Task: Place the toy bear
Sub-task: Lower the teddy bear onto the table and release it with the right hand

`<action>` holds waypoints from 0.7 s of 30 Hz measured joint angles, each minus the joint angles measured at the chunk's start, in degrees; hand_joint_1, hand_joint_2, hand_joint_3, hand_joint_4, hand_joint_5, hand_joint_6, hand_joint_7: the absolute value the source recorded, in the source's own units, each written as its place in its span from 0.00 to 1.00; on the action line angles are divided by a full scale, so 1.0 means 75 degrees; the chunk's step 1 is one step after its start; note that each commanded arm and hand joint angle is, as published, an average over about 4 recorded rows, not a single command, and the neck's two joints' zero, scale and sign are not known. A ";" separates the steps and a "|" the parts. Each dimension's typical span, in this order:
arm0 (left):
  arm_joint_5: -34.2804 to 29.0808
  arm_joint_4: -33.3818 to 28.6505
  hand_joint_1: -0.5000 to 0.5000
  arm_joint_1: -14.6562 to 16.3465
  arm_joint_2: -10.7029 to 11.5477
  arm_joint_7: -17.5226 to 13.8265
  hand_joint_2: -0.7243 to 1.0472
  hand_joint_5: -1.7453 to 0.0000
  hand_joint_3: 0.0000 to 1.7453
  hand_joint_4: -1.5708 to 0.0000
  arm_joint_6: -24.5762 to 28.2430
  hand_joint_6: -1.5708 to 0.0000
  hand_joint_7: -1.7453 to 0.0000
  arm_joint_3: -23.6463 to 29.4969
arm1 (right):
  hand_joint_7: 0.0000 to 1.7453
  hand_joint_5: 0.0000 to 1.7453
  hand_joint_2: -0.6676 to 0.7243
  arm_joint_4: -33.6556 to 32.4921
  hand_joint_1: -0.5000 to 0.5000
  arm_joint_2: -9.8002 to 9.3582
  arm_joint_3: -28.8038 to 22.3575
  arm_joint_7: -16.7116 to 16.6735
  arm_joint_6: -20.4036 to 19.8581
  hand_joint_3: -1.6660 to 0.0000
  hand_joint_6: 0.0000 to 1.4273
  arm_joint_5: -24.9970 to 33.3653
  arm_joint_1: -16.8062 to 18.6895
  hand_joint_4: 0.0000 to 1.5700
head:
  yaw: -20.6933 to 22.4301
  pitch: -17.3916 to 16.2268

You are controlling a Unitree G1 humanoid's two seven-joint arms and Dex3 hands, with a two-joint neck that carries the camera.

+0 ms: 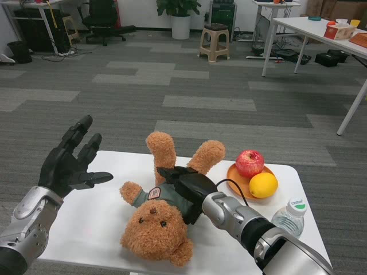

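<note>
A brown plush toy bear (157, 220) in a grey-green shirt lies on its back on the white table (103, 229), head toward me and legs pointing away. My right hand (189, 192) lies on the bear's belly. My left hand (71, 163) is raised above the table's left edge, fingers spread, holding nothing, well apart from the bear.
An orange plate (238, 177) with a red apple (249, 163) and a lemon (263, 185) sits right of the bear. A plastic water bottle (289, 216) stands at the table's right front. Beyond the table lie grey carpet, a stool (215, 41) and other desks.
</note>
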 measured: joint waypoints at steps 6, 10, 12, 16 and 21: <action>0.0000 0.0003 0.31 0.0000 -0.0007 -0.0002 0.60 1.00 0.05 1.00 0.0000 1.00 0.88 0.0022 | 0.00 0.00 0.93 -0.0383 0.01 -0.0095 -0.0745 0.0339 -0.0419 0.99 0.00 0.0039 0.0281 0.00 | 0.0025 -0.0051; -0.0001 0.0045 0.31 -0.0001 -0.0007 -0.0002 0.60 1.00 0.05 1.00 0.0000 1.00 0.88 0.0027 | 0.00 0.00 1.00 -0.0519 0.05 -0.0131 -0.1110 0.0398 -0.0661 1.00 0.00 0.0105 0.0489 0.00 | 0.0010 -0.0079; -0.0001 0.0108 0.31 -0.0001 -0.0007 -0.0003 0.60 1.00 0.05 1.00 0.0000 1.00 0.88 0.0027 | 0.00 0.00 1.00 -0.0519 0.07 -0.0147 -0.1209 0.0404 -0.0758 1.00 0.00 0.0222 0.0523 0.00 | 0.0013 -0.0091; -0.0001 0.0183 0.31 -0.0002 -0.0007 -0.0002 0.60 1.00 0.05 1.00 0.0000 1.00 0.88 0.0026 | 0.00 0.00 1.00 -0.0518 0.08 -0.0162 -0.1297 0.0407 -0.0880 1.00 0.00 0.0514 0.0545 0.00 | 0.0021 -0.0099; -0.0001 0.0244 0.31 -0.0026 -0.0009 -0.0002 0.59 1.00 0.05 1.00 0.0000 1.00 0.88 0.0023 | 0.00 0.00 1.00 -0.0568 0.08 -0.0188 -0.1296 0.0341 -0.1225 1.00 0.00 0.1868 0.0761 0.00 | 0.0047 -0.0113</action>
